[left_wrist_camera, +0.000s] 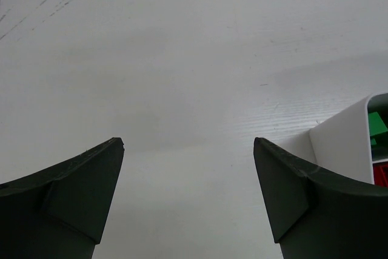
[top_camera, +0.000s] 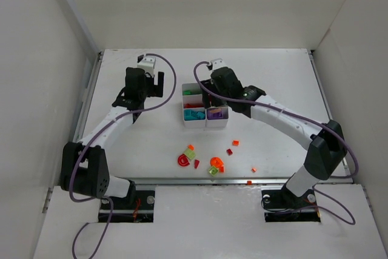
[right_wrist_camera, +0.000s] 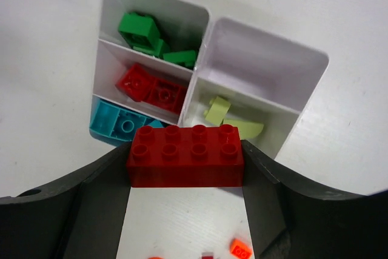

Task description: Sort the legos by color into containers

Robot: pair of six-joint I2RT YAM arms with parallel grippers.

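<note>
My right gripper (right_wrist_camera: pixel 186 150) is shut on a dark red two-by-four lego (right_wrist_camera: pixel 185 157) and holds it above the near side of the white containers (right_wrist_camera: pixel 303 98). The compartments hold green legos (right_wrist_camera: pixel 145 31), red legos (right_wrist_camera: pixel 148 86), teal legos (right_wrist_camera: pixel 118 122) and lime pieces (right_wrist_camera: pixel 219 110). In the top view that gripper (top_camera: pixel 209 86) hangs over the containers (top_camera: pixel 206 124), where purple legos (top_camera: pixel 217 112) also show. My left gripper (top_camera: pixel 156 83) stands open and empty just left of the containers (left_wrist_camera: pixel 345 144). Only bare table shows between its fingers (left_wrist_camera: pixel 91 186).
Loose legos lie on the table in front of the containers: a red ring (top_camera: pixel 183 161), lime pieces (top_camera: pixel 212 171), orange pieces (top_camera: pixel 217 163) and a small dark red one (top_camera: pixel 230 151). Two orange bits (top_camera: pixel 254 168) lie near the front edge. White walls enclose the table.
</note>
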